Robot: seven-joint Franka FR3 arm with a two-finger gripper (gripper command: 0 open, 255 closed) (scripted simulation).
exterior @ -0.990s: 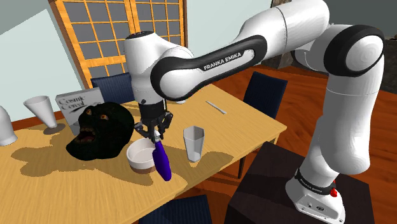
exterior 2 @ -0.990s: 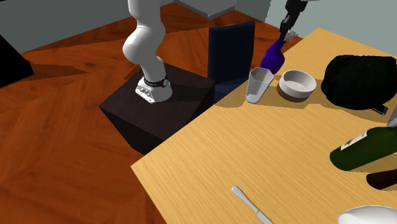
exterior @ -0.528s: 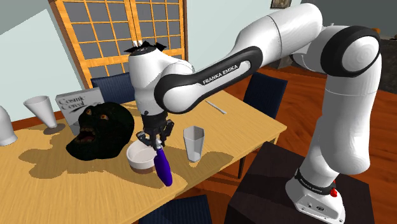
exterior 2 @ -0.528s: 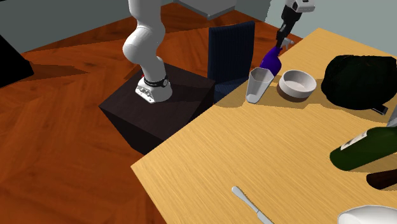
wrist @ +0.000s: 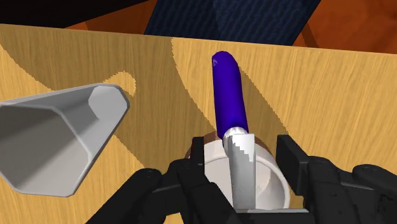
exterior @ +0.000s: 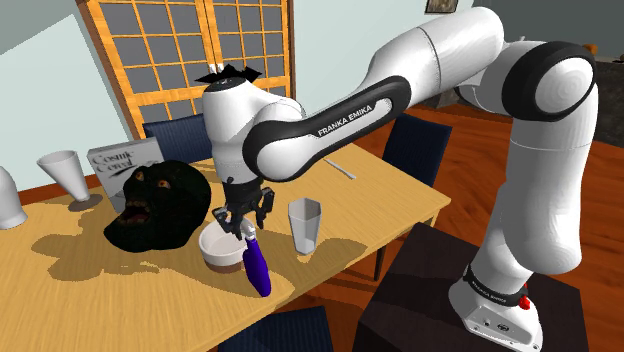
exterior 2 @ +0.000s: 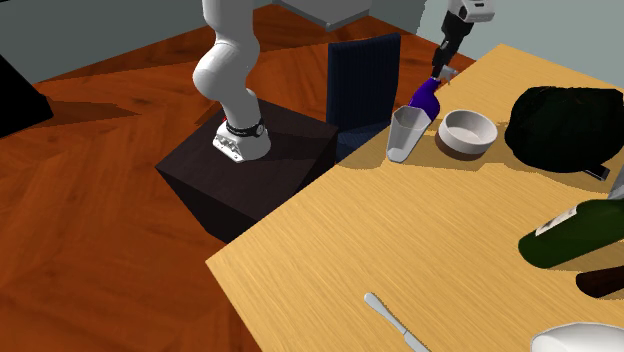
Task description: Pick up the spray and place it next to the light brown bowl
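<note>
Wood tabletop [exterior: 400, 200] first, since everything sits on it, with the white arm [exterior: 340, 105] reaching over the long edge nearest the stand. On that side you've got the black mask head [exterior: 160, 205] further in. The clear faceted glass [exterior: 304, 226], the bowl [exterior: 218, 250] (white inside, brownish outside) and the purple spray [exterior: 259, 268] all sit close to that edge.

The spray sits between glass and bowl, right against the bowl. It's tilted, with its base toward the tabletop's edge and its grey neck up over the bowl's rim. The gripper [exterior: 244, 218] hangs just above that neck. In the wrist view the fingers [wrist: 289, 156] stand apart on either side of it, with a gap on both sides, so nothing's clamped.

So I'd say you're at the release end of the placing step, and the spray is basically where the task wants it. The next move should be a straight lift away, keeping the fingers wide. Drift sideways and you could clip the neck, and the bottle might roll off that edge, or you could bump the glass
</note>
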